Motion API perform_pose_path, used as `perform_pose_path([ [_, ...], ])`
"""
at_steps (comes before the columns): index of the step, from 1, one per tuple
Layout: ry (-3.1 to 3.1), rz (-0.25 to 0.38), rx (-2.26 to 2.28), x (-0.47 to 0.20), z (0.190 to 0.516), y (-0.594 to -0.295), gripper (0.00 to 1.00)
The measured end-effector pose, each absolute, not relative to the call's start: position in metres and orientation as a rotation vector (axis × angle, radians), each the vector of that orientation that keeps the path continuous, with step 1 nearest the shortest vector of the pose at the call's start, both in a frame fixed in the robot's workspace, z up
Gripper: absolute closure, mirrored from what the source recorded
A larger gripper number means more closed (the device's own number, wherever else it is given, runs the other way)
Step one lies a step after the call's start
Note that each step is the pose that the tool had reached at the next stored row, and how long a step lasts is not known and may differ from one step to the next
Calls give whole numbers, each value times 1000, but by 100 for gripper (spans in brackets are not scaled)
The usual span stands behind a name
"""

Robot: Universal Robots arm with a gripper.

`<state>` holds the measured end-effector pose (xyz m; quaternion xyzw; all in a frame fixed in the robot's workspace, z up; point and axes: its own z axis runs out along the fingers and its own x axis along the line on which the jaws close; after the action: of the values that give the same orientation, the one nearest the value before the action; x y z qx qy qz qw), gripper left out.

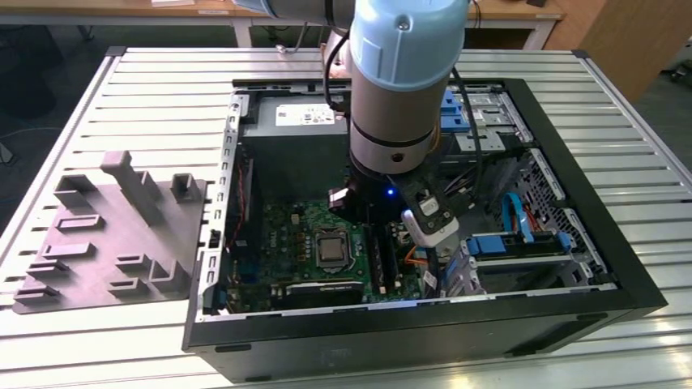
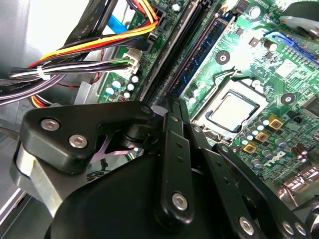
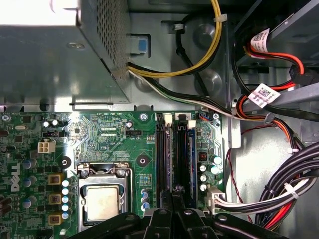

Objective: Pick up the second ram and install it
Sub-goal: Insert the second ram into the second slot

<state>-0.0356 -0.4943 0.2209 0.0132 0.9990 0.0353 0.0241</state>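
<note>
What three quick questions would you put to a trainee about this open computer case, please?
1. True or false: the grey tray lies inside the computer case.
2. The gripper is nearest to: A the black slot strips, B the grey power box, C the tray?
3. Fill in: the circuit board is ___.
Key: 1 false, it lies on the table outside the case, at the exterior view's left. 2 A. 3 green.

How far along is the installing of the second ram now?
Picking up looks done: the grey tray holds no stick. In hand: the gripper is at the slot strips, where the second ram, a blue edge, apparently stands. Left: full seating, which I cannot confirm.
</note>
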Motion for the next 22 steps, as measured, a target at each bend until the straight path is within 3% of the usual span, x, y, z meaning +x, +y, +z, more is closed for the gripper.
perform_pose_path([
  [22, 3091, 110, 41, -36, 218, -494, 88],
])
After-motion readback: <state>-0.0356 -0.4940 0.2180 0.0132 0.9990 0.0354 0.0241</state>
